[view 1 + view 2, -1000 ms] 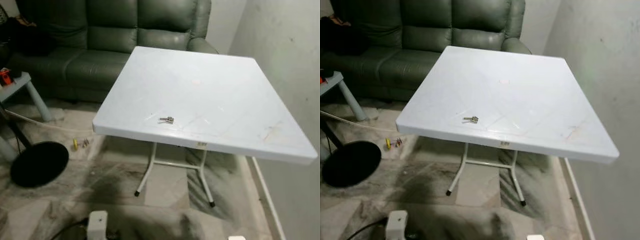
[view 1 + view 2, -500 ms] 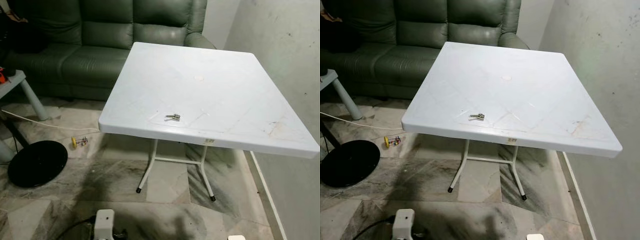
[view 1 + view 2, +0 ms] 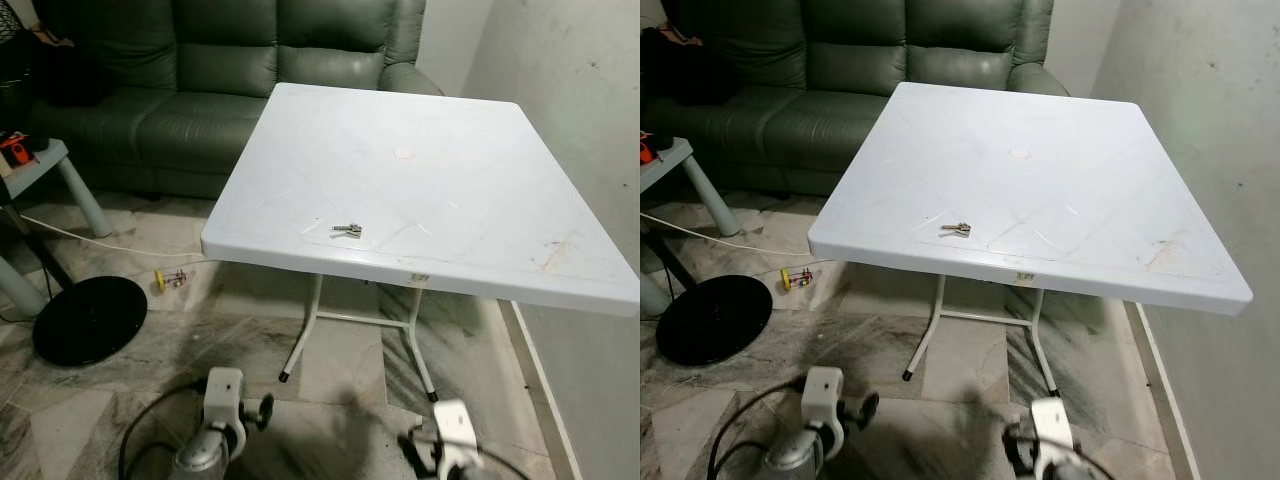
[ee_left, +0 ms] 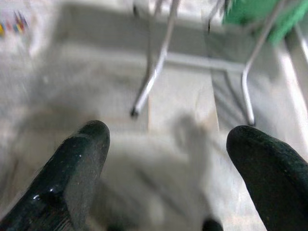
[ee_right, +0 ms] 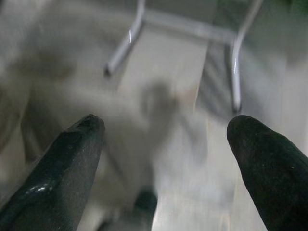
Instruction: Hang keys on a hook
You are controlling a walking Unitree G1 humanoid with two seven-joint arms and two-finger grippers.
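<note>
At nine o'clock a black round base [image 3: 90, 318] sits on the marble floor [image 3: 180, 340], a green sofa [image 3: 200, 80] behind it at eleven. The left gripper [image 4: 163, 144] hangs low at seven, fingers spread wide over the floor. The keys [image 3: 346, 231] lie near the front edge of the white table [image 3: 420, 190], dead ahead. The right gripper [image 5: 166, 144] hangs at five, also spread wide.

One white tabletop [image 3: 430, 180] carries one small bunch of keys [image 3: 346, 231]; how many keys are in it is too small to tell. One green sofa [image 3: 200, 70] stands behind. On the floor lie one black round base [image 3: 88, 318], one white cable [image 3: 100, 243] and one small yellow toy [image 3: 168, 279]. Two end effectors, left [image 4: 166, 144] and right [image 5: 163, 137]
</note>
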